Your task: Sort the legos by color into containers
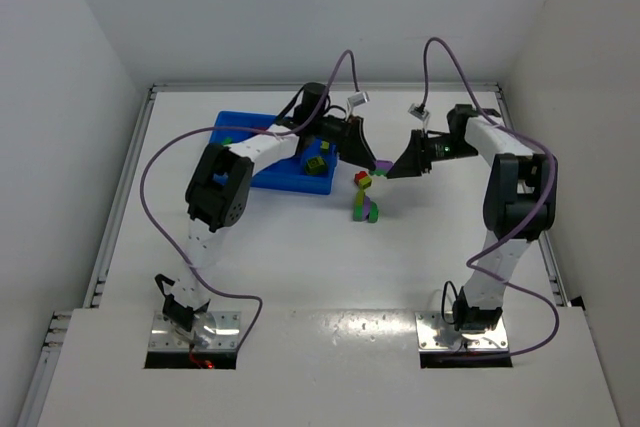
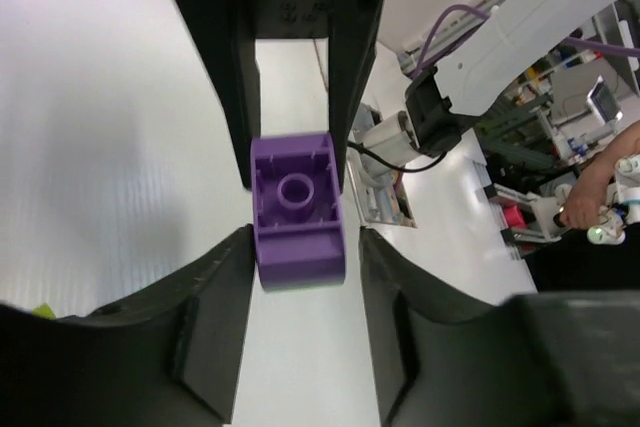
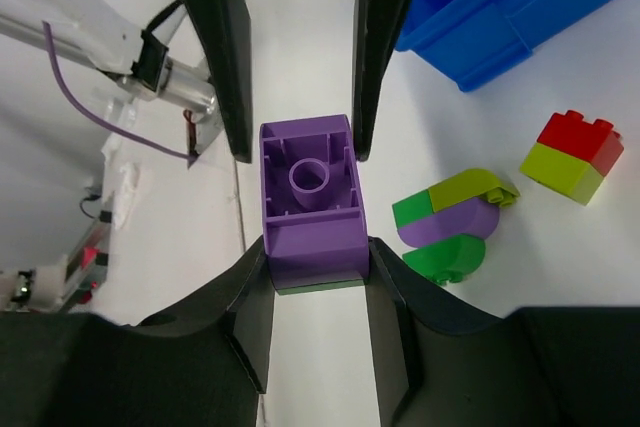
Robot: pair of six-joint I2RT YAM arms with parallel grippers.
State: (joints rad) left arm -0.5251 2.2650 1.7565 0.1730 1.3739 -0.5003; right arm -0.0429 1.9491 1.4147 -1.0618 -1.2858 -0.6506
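On the left of the white surface (image 1: 300, 267) lies the bright blue rectangular plastic tray (image 1: 290, 184), partly hidden by the left arm. Its near right compartment holds yellow-green and green bricks (image 1: 315, 161); a small green brick (image 1: 228, 140) lies further left, in a compartment I cannot make out. Just right of the tray, the left gripper (image 1: 372, 161) stands slightly open around the purple plastic brick (image 3: 312, 207) in mid-air, with narrow gaps at its sides, while the right gripper (image 3: 317, 247) is clamped on the same brick. Below them on the surface sit a red-on-yellow-green stack (image 3: 572, 155) and a rounded green, purple and yellow-green clump (image 3: 448, 222).
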